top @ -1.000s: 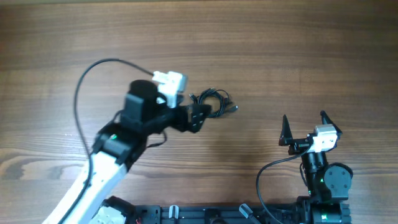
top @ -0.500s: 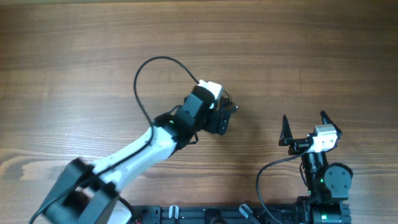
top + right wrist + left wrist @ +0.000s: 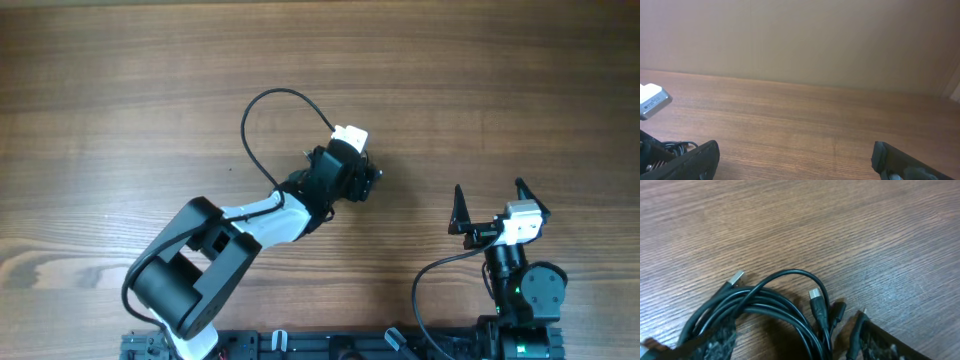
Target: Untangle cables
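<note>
The cables are thin black cords in one knotted bundle on the wood table. Silver plug tips stick out at its left and middle. In the left wrist view my left gripper is open and low over the bundle. One finger is on the left cords and the other stands at the bundle's right edge. In the overhead view the left gripper hides most of the bundle. My right gripper is open and empty, well to the right of the cables; its fingers are wide apart.
The left arm's own thick black cable loops over the table behind the arm. The left wrist camera's white housing shows at the left edge of the right wrist view. The arm bases line the front edge.
My left arm has swung right and folded in, and its gripper has come down over the cable bundle, covering it from above. The right arm has not moved.
</note>
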Controlling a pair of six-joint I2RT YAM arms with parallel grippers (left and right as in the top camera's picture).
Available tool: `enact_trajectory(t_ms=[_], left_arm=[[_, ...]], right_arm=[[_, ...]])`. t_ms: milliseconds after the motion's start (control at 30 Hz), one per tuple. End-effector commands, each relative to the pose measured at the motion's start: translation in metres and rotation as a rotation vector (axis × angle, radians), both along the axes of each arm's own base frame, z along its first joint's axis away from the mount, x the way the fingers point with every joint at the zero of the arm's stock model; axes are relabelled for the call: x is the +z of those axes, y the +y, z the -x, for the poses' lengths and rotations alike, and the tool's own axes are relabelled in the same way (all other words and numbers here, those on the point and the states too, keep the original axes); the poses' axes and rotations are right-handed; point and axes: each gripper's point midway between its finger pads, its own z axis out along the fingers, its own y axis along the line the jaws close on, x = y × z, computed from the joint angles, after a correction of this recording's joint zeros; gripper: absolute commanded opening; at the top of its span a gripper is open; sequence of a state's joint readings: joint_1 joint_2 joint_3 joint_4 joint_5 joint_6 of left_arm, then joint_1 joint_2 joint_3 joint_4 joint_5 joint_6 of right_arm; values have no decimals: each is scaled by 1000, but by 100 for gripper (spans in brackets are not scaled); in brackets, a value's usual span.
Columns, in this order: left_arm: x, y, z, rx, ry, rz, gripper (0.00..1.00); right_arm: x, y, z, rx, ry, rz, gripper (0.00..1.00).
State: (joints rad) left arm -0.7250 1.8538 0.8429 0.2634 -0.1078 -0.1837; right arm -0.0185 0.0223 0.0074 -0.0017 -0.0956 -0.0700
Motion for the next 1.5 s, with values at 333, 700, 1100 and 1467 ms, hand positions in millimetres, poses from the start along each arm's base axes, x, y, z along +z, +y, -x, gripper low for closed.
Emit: enact_trajectory(t_ms=[333,700,1100,1467], left_arm=[[-18,-1,-1,189,115,140,4],[-31,8,9,257,199,133,4],[84,22,-11,363,-10,290,4],[118,86,28,894,245,626,4]], right_arm=[[1,-3,0,-15,-7,8,100],[1,-3,0,-15,-7,8,100],[1,-3,0,-15,-7,8,100],[1,-3,0,-15,-7,8,100]])
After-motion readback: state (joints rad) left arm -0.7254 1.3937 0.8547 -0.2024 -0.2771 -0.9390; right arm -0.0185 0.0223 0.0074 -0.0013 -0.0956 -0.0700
